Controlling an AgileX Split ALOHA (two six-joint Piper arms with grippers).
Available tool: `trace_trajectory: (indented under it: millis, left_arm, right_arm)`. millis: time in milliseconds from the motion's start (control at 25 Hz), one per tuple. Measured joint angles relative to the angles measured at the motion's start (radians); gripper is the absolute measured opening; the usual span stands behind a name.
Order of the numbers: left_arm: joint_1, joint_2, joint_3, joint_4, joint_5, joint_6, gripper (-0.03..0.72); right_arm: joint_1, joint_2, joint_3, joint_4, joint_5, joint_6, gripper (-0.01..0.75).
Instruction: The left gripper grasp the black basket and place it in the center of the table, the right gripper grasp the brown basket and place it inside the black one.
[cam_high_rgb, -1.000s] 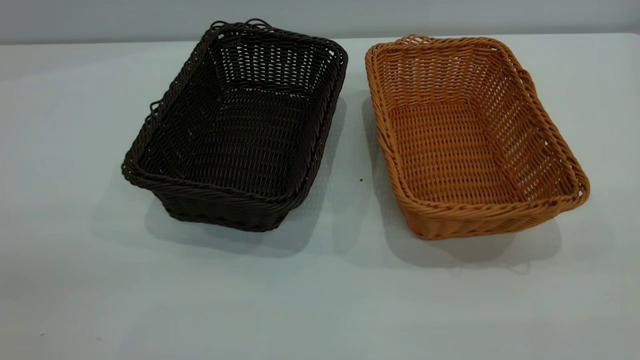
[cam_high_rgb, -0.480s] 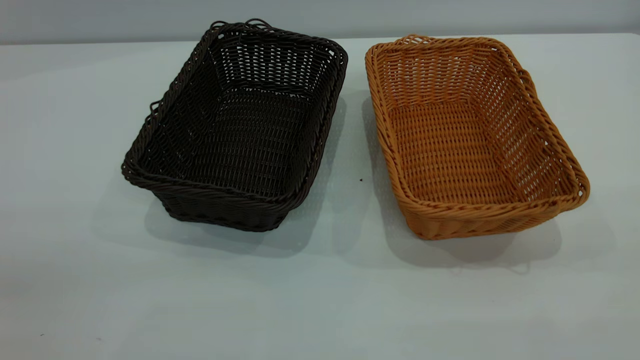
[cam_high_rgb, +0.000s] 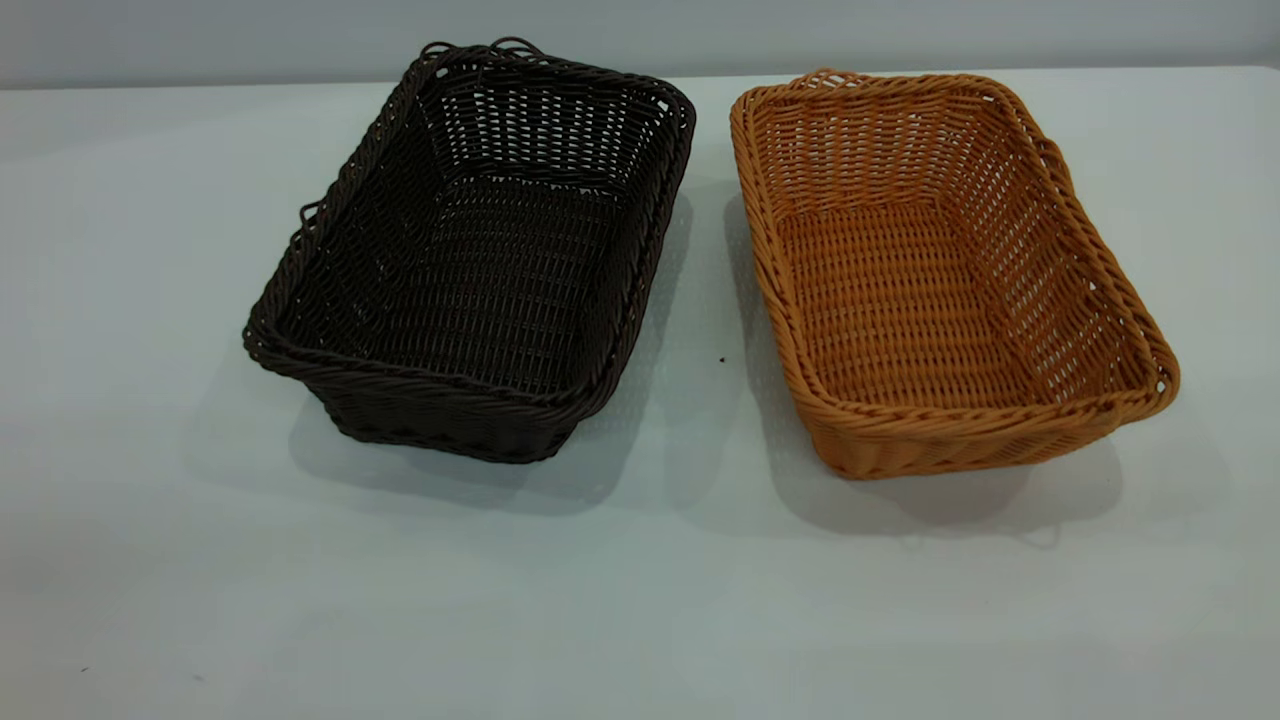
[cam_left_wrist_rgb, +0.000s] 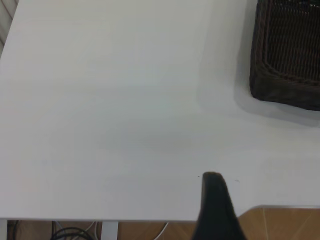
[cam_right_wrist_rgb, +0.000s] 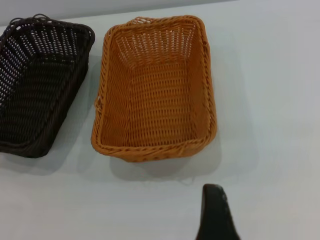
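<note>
Black basket (cam_high_rgb: 470, 260) left, brown basket (cam_high_rgb: 940, 270) right, side by side on tabletop (cam_high_rgb: 640, 600) | left gripper (cam_left_wrist_rgb: 216, 207), right gripper (cam_right_wrist_rgb: 214, 212) hang short of them, I judge pre-grasp | fingers' state: cannot tell

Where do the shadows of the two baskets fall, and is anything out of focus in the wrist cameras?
Exterior view: soft shadows spread on the table in front of the black basket and brown basket, no glare. Left wrist view: the dark left end effector finger at the edge is blurred, the basket corner fairly sharp. Right wrist view: the right end effector is blurred, both baskets in focus.
</note>
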Motion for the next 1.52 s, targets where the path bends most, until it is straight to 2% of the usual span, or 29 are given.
trace_trajectory:
  millis: [400,480,680,800,880,1200,1360,1520]
  left_arm:
    - [0.0,0.0,0.0,0.0,0.0,0.001,0.454]
    - [0.0,0.0,0.0,0.0,0.0,0.002,0.454]
    - [0.0,0.096,-0.039,0.0,0.002,0.004,0.454]
    - [0.0,0.263,-0.073,0.0,-0.009,0.006,0.455]
    - [0.0,0.385,-0.089,0.0,-0.053,0.007,0.456]
    - [0.0,0.91,-0.133,-0.004,-0.36,0.038,0.456]
    - [0.0,1.093,-0.187,-0.004,-0.478,0.055,0.456]
    - [0.0,1.228,-0.259,-0.043,-0.545,0.104,0.456]
  right_arm:
    - [-0.001,0.0,0.001,0.005,-0.014,0.006,0.427]
    - [0.0,0.006,0.001,0.014,-0.014,0.012,0.456]
    - [0.0,0.197,0.001,0.087,-0.026,-0.022,0.593]
    - [0.0,0.367,0.001,0.138,-0.075,-0.049,0.615]
    - [0.0,0.488,0.001,0.178,-0.126,-0.063,0.615]
    - [0.0,0.951,0.001,0.473,-0.343,-0.109,0.594]
    - [0.0,1.177,0.0,0.675,-0.367,-0.163,0.593]
    - [0.0,1.404,0.0,0.937,-0.369,-0.285,0.593]
